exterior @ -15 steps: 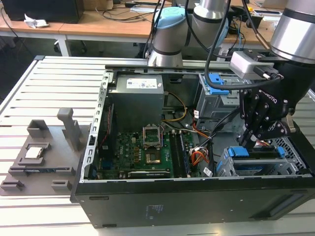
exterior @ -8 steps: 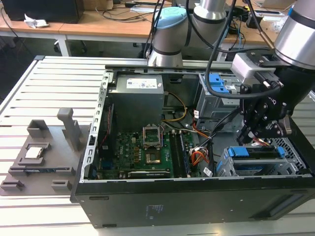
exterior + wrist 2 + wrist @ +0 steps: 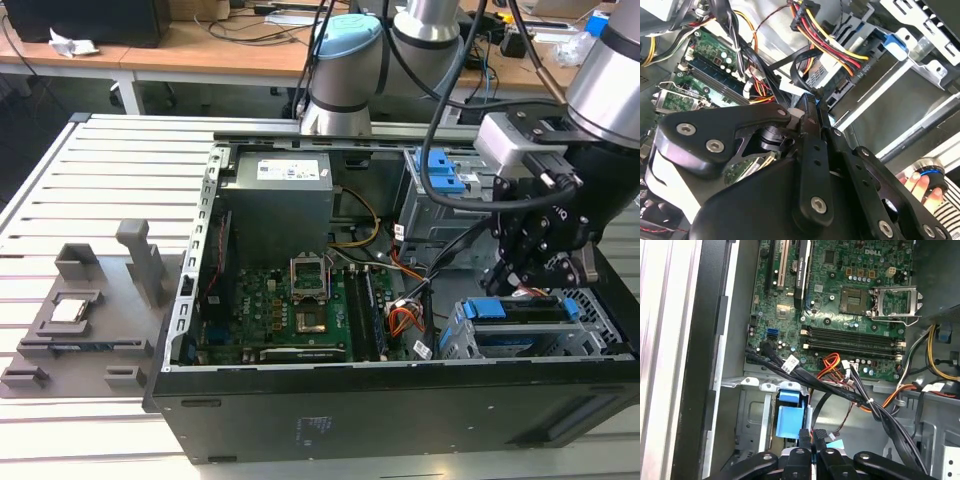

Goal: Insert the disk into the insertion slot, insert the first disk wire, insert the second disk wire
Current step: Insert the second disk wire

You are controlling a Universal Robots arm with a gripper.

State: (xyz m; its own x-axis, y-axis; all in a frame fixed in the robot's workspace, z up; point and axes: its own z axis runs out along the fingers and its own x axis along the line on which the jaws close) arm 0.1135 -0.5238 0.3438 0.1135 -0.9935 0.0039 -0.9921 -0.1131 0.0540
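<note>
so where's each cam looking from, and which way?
Exterior view: off the arm, above the open case, looking down at the motherboard and disk; arm and gripper at its right.
First wrist view: on the arm, looking along the shut fingers at the motherboard.
Second wrist view: behind the gripper, facing the wires and disk.
Shared: gripper, motherboard.

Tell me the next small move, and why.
Probably ease the pincer down toward the disk's near end. The disk already sits in the slot, and the pincer looks shut on a black wire just above it, seemingly not yet plugged in.
</note>
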